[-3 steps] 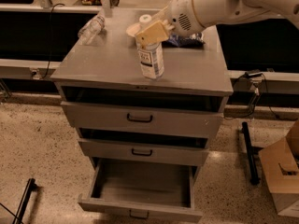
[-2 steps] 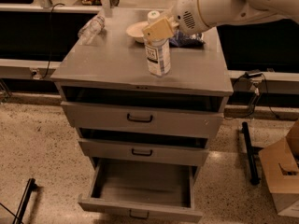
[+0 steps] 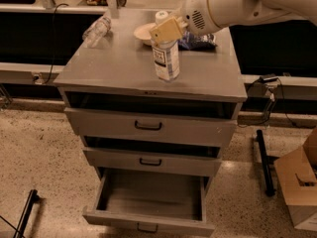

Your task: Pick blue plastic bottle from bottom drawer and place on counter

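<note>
placing step: blue plastic bottle [image 3: 167, 61] upright on counter [image 3: 109, 68], neck pinched by gripper [image 3: 166, 30]. bottom drawer [image 3: 148, 217] open. next, likely: unclamp, lift clear without tipping.

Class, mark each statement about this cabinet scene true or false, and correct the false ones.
1. The blue plastic bottle stands upright on the counter. True.
2. The bottom drawer is pushed shut. False: it is pulled out and open.
3. The claw is at the blue plastic bottle's neck, just below its white cap. True.
4. A clear bottle lies at the counter's back right corner. False: it lies at the back left corner.
</note>
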Action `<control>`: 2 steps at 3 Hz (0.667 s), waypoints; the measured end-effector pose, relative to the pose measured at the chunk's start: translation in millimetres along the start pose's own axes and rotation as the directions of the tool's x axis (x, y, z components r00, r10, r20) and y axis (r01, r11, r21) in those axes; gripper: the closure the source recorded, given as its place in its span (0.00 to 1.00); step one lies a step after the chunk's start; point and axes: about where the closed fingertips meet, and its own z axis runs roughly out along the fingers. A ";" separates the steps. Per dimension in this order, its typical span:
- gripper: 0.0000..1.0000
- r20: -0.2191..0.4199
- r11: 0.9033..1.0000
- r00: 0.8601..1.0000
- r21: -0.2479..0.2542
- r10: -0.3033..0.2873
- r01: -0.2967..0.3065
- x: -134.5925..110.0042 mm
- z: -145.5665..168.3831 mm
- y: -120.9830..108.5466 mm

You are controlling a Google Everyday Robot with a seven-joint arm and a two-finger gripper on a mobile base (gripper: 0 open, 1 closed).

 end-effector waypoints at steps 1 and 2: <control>1.00 -0.053 1.000 0.998 0.000 0.021 -0.021 -6.7 2.8 -9.2; 1.00 -0.070 0.996 0.993 -0.012 0.090 -0.091 -8.7 8.9 -18.0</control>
